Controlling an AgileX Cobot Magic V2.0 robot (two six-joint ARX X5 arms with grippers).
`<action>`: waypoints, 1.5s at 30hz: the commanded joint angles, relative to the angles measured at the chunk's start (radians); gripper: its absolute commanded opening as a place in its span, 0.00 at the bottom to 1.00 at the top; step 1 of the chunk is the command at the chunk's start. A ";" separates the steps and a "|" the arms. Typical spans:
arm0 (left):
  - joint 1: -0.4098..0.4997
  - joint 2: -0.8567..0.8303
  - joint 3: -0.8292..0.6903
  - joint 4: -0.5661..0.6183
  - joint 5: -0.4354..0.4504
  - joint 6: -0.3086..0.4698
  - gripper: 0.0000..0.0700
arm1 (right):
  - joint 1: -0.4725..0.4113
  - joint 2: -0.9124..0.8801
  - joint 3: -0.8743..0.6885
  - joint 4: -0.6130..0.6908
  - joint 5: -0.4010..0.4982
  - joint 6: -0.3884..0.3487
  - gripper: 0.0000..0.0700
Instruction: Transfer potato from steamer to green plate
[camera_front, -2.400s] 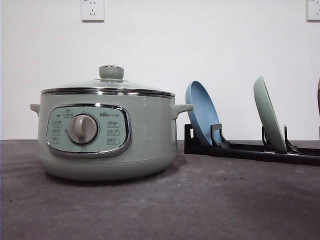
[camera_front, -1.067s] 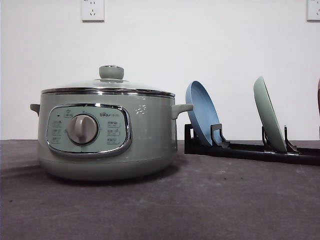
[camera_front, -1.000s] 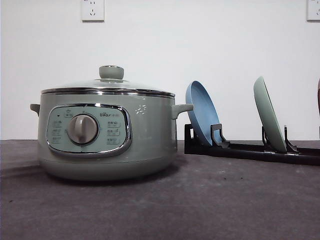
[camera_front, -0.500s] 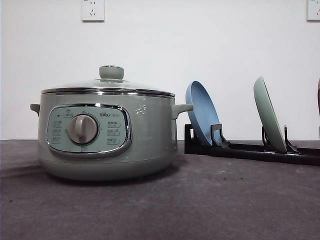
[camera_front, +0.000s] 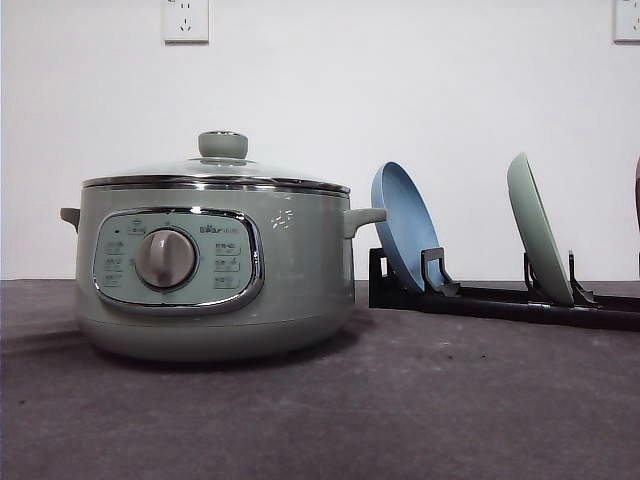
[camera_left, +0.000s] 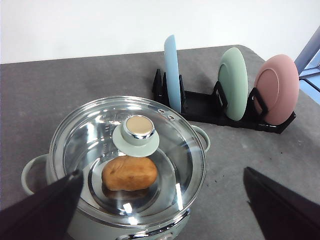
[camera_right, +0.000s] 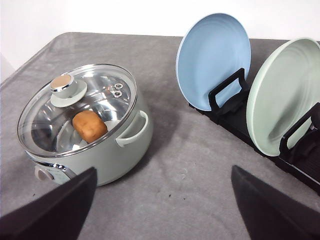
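Note:
The steamer (camera_front: 215, 270) stands on the left of the grey table with its glass lid on. Through the lid the orange-brown potato (camera_left: 129, 173) (camera_right: 89, 125) lies on the inner tray. The green plate (camera_front: 538, 228) (camera_left: 233, 82) (camera_right: 285, 105) stands on edge in a black rack at the right. My left gripper (camera_left: 161, 172) hovers open above the lid, its dark fingers (camera_left: 45, 210) wide apart. The right gripper (camera_right: 164, 170) is open too, high over the table between steamer (camera_right: 127, 145) and rack, holding nothing.
The black rack (camera_front: 500, 300) also holds a blue plate (camera_front: 403, 225) (camera_right: 215, 60) nearest the steamer and a pink plate (camera_left: 276, 89) at the far end. The lid has a green knob (camera_left: 136, 129) with a metal cap. A white wall stands close behind.
A small light glint has appeared on the steamer's front and a faint shadow on the table at the left. The steamer and plates have not moved.

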 joint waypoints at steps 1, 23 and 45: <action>-0.004 0.006 0.019 0.012 0.007 0.008 0.98 | 0.004 0.005 0.017 0.010 0.000 -0.005 0.80; -0.005 0.046 0.019 0.009 0.007 0.008 0.97 | -0.034 0.673 0.419 0.084 -0.003 0.119 0.80; -0.042 0.058 0.018 0.004 0.007 0.016 0.97 | -0.130 1.074 0.584 0.190 -0.063 0.149 0.76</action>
